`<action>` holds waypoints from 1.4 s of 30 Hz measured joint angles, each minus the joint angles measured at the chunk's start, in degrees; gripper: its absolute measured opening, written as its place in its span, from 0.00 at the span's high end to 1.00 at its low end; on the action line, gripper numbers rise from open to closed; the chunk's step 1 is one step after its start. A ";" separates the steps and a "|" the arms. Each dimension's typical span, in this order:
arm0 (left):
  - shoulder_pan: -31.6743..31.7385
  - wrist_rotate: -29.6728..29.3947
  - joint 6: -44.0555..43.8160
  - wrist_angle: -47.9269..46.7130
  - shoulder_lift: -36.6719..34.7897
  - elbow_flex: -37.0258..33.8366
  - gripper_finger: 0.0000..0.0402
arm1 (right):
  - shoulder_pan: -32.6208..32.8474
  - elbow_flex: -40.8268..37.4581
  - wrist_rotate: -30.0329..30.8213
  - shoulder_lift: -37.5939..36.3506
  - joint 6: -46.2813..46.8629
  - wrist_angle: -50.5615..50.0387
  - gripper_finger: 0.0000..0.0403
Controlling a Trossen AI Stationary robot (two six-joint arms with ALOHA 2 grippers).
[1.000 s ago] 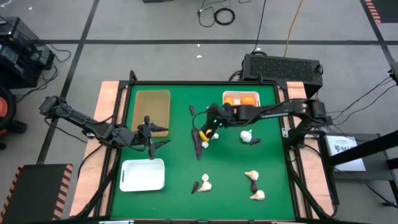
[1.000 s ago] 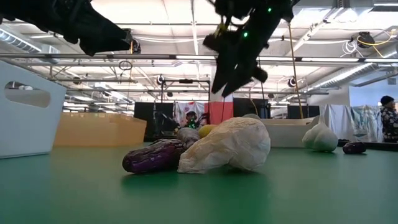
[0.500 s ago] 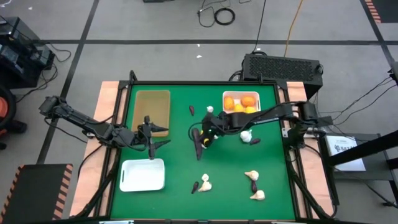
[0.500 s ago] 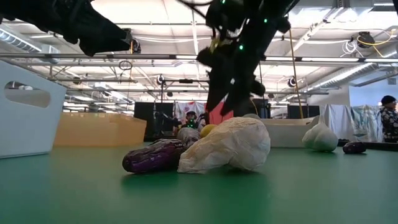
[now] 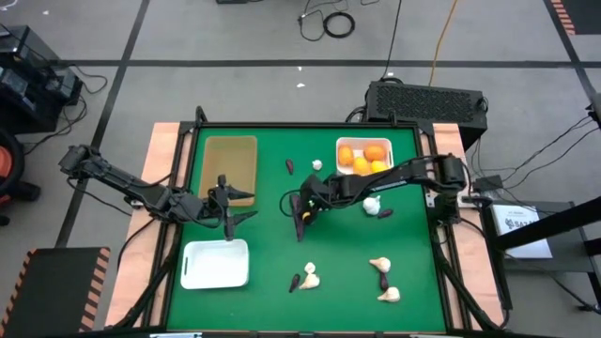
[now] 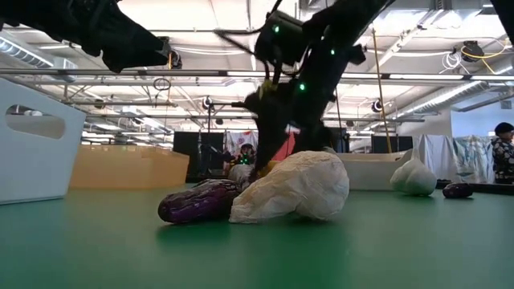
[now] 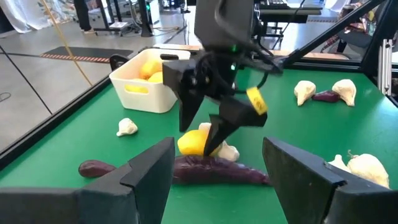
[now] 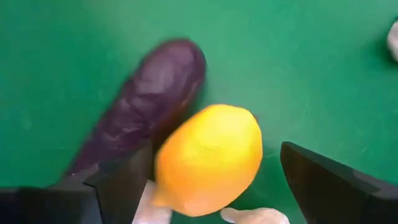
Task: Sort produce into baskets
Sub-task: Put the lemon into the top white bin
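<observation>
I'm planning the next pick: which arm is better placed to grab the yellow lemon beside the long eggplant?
The right. Its hand is open and already straddles the lemon, which lies against the long eggplant at mid-table. The left hand hovers farther off, between the tan tray and the white tray.

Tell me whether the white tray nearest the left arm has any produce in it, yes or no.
No: in the high view the white tray beside the left end effector shows only its bare white floor.
</observation>
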 joint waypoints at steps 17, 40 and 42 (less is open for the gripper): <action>0.00 0.00 -0.06 -1.03 0.00 0.00 0.37 | 0.00 0.00 0.14 1.27 -0.04 -0.26 0.35; 0.02 0.00 -0.09 -0.96 0.00 0.00 0.37 | -10.10 0.08 9.12 -19.25 -7.76 -15.30 0.40; 0.02 0.00 -0.11 -0.92 -0.02 0.00 0.37 | -11.84 0.09 9.75 -19.78 -8.03 -18.22 0.40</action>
